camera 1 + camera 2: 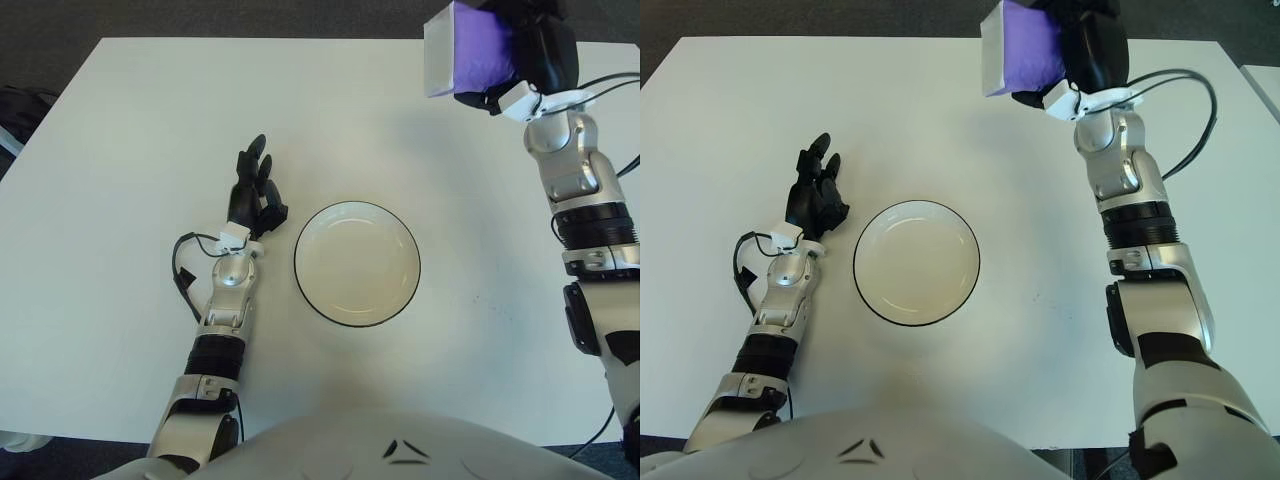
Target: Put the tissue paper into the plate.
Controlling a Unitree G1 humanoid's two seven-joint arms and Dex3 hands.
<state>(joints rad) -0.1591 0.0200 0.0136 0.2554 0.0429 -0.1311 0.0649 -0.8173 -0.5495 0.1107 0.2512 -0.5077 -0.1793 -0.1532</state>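
The tissue paper is a purple and white pack [466, 50], held in my right hand [520, 55] well above the far right part of the white table [120, 150]; it also shows in the right eye view [1025, 47]. The hand's black fingers are curled around the pack. The white plate with a dark rim [357, 263] stands empty on the table near the front middle, well below and left of the pack. My left hand [255, 190] shows just left of the plate with its fingers stretched out, holding nothing.
A black cable [183, 270] loops beside my left wrist. A black cable [1200, 110] arcs by my right forearm. The table's far edge [300, 40] meets a dark floor.
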